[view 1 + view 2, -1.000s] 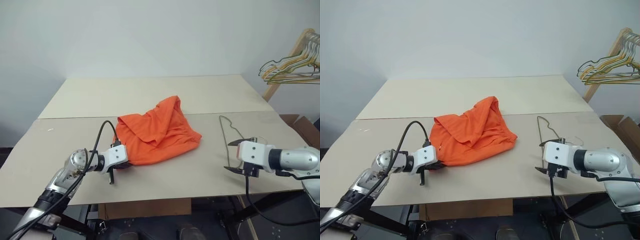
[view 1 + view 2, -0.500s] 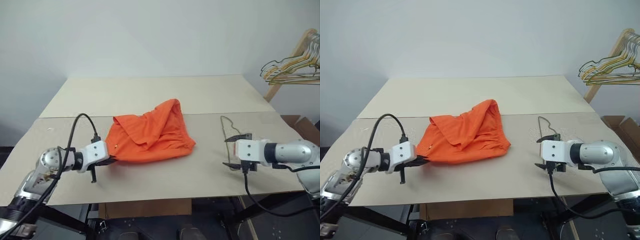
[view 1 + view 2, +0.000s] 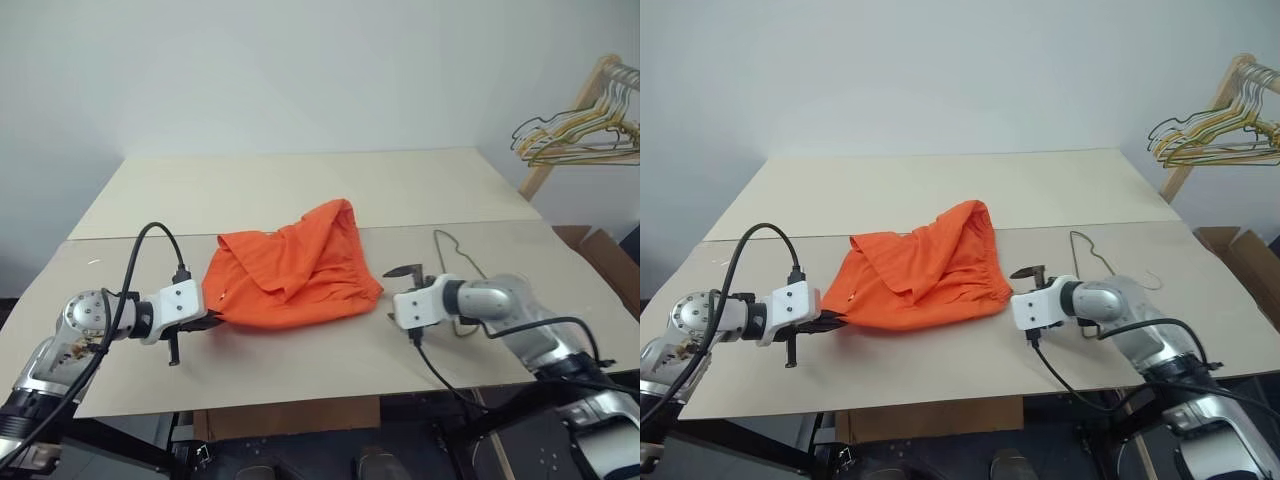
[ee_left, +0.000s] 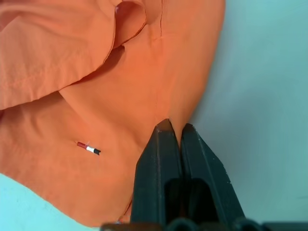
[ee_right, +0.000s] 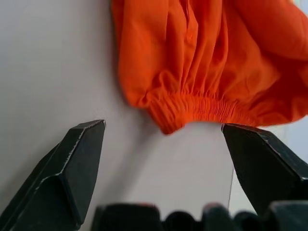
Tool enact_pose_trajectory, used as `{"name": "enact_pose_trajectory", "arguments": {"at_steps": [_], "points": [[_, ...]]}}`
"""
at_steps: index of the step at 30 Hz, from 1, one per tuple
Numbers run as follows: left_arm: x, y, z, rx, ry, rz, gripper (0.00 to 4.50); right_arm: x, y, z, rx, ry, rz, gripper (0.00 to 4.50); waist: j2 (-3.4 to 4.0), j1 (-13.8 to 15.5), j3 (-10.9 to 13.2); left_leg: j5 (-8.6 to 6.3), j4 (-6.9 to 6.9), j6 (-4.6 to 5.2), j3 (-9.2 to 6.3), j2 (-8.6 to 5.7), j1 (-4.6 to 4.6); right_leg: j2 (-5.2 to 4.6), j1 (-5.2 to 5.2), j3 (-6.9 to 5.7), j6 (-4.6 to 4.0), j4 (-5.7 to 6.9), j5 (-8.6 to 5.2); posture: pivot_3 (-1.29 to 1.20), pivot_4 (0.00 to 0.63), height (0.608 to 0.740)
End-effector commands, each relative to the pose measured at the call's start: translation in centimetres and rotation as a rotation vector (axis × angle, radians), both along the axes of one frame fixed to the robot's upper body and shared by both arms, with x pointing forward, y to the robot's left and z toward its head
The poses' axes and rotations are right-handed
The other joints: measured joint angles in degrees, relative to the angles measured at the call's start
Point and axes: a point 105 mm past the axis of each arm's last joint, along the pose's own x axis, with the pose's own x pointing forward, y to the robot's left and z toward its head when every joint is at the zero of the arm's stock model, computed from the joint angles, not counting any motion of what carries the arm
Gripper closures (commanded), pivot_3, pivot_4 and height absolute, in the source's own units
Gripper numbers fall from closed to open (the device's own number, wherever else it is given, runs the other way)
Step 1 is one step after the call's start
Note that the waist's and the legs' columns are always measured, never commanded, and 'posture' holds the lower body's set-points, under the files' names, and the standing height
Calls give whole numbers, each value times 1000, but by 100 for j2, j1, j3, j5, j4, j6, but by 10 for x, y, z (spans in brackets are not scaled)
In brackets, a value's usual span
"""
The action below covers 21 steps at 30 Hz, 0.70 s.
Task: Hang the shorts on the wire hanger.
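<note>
The orange shorts [image 3: 290,280] lie crumpled in the middle of the table. My left gripper [image 3: 208,322] is at their left corner, shut on the fabric edge [image 4: 172,126]. My right gripper [image 3: 393,295] stands open just right of the shorts, its fingers apart and turned toward the gathered waistband [image 5: 192,109], a small gap short of it, nothing between them. The wire hanger [image 3: 448,258] lies flat on the table behind and to the right of the right gripper, its hook pointing to the right.
The table [image 3: 300,185] is two pale boards with a seam across. A wooden rack with several wire hangers [image 3: 580,135] stands off the table's far right corner. Cardboard boxes [image 3: 600,250] sit beside the right edge.
My right gripper has swung left from beside the hanger to the shorts' right edge and rolled. My left gripper dragged the shorts' corner leftward, then held still.
</note>
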Motion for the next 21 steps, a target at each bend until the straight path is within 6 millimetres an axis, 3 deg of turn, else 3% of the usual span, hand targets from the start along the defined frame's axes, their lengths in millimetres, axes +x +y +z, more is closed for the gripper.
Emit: {"name": "enact_pose_trajectory", "arguments": {"at_steps": [1, 5, 7, 9, 19, 21], "points": [[4, 0, 14, 2, -54, -4, 4456, 17, 4, 4, -43, -102, 25, 0, 0, -3, 0, 0, 0, 0, -2, 0, -1, 0, 0, -1, 0, 0, 0, -66, 0, 740], [4, -1, 14, -1, -59, 1, 4456, 28, 15, 3, 2, -114, 46, 0, -1, -29, 0, 0, 0, 0, -4, 0, 3, 0, 1, -1, -2, 3, 1, -55, 0, 740], [4, -1, 14, -3, -59, 4, 4500, 27, 18, 1, -5, -106, 78, 385, -1, -30, 0, 0, 0, 0, -8, 0, 2, 0, 1, -1, -2, 4, 1, -50, 0, 740], [4, -1, 14, -4, -62, 14, 4500, 24, 21, -2, -11, -89, 120, 835, -1, -28, 0, 0, 0, 0, -10, -2, 0, -3, 2, -2, -2, 3, 1, -49, 0, 740], [3, 2, 11, -8, -62, 30, 4500, 18, 18, -11, -24, -53, 170, 4347, -1, -78, -1, 0, 0, 0, -16, -3, 3, -4, 3, -3, -2, 8, 1, -49, 0, 740], [2, 2, 11, -8, -61, 31, 4500, 17, 15, -12, -21, -48, 162, 4433, -1, -95, -1, 0, 0, 0, -17, -3, 3, -4, 3, -3, -2, 8, 1, -51, 0, 740]]}}
